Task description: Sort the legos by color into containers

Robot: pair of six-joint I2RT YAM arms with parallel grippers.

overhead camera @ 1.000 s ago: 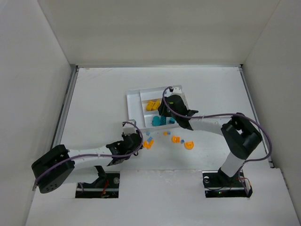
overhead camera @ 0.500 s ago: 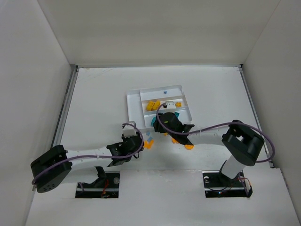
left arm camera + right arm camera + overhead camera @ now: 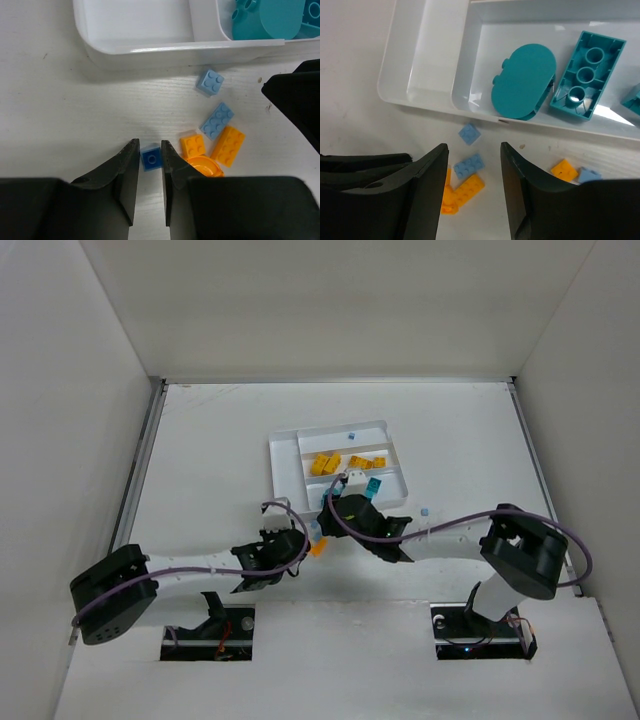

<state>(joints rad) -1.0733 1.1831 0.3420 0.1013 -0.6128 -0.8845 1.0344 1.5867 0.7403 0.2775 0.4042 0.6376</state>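
**Beside the tray's near wall: one hand pinching, one hand wide**

From above, the white tray (image 3: 283,455) lies mid-counter (image 3: 200,440). Yellow bricks (image 3: 322,463) sit in its middle sections and a teal piece (image 3: 372,486) lies toward its near edge. The left hand (image 3: 300,540) and right hand (image 3: 332,506) meet just at 6 o'clock of the tray, with an orange brick (image 3: 318,548) showing beside the left one. Their finger gaps cannot be read from this height.

At the left wrist, the fingers (image 3: 125,170) stand narrow, pressed to both sides of a dark blue brick (image 3: 151,158) that sits on the counter. At 3 o'clock of it lie a square orange brick (image 3: 193,145), a longer orange brick (image 3: 229,145) and a rounded orange piece (image 3: 202,166), all close together. Toward 1 o'clock a long light blue brick (image 3: 217,120) and a small light blue brick (image 3: 210,82) lie apart. The tray wall runs across 12 o'clock.

At the right wrist, the fingers (image 3: 430,190) stand wide apart and hold nothing. The two light blue bricks lie on the counter under the gap. At 12 o'clock a tray section holds a rounded teal piece (image 3: 522,80) beside a long teal brick (image 3: 587,75), which lies hollow side up.
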